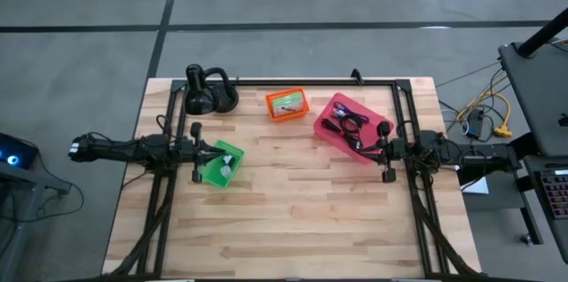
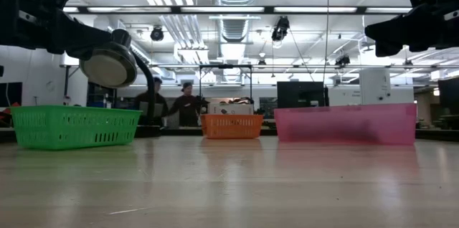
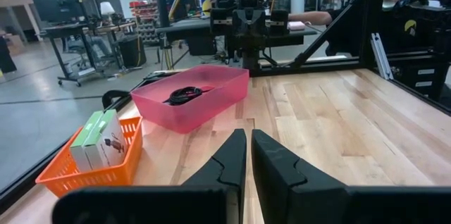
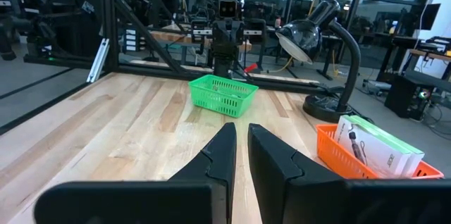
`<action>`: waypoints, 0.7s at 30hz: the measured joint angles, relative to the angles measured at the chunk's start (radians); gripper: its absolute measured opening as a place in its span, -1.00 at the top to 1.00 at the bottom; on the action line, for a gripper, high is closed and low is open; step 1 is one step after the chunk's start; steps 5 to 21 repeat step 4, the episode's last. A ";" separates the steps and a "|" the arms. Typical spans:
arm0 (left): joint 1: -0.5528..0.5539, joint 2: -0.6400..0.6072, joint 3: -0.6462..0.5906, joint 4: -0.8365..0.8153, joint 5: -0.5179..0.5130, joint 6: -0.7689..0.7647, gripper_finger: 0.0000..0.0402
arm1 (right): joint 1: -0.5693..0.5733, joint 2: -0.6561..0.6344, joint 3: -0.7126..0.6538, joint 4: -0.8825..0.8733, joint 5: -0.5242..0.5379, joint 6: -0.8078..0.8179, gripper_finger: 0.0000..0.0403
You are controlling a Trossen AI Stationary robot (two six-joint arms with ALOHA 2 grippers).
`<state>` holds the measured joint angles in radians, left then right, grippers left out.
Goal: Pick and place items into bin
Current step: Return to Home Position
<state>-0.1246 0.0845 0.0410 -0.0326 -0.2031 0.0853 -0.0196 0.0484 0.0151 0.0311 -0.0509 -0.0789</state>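
Left hand (image 1: 197, 151): we see it at the left edge of the surface (image 1: 293, 220), just beside the green basket (image 4: 223, 98), its fingers clenched on nothing.
Right hand (image 1: 388, 150): we find it at the right edge, next to the pink bin (image 3: 201, 111), fingers likewise pressed together and empty.
Black cables (image 3: 184, 95): coiled inside the pink bin.
Green packets (image 3: 95, 138): we count two, standing on edge in the orange basket (image 3: 106, 173).
Small pieces (image 1: 227, 163): we make out pale and dark bits in the green basket.
Lamp (image 1: 202, 91): at the far left corner.
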 joint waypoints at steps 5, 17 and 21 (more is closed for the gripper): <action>0.000 0.000 0.000 0.000 0.000 0.000 0.96 | 0.000 0.000 0.000 0.000 0.000 0.000 0.86; 0.000 0.000 0.000 0.000 0.000 0.000 0.96 | 0.000 0.000 0.000 0.000 0.000 0.000 0.86; 0.000 0.000 0.000 0.000 0.000 0.000 0.96 | 0.000 0.000 0.000 0.000 0.000 0.000 0.86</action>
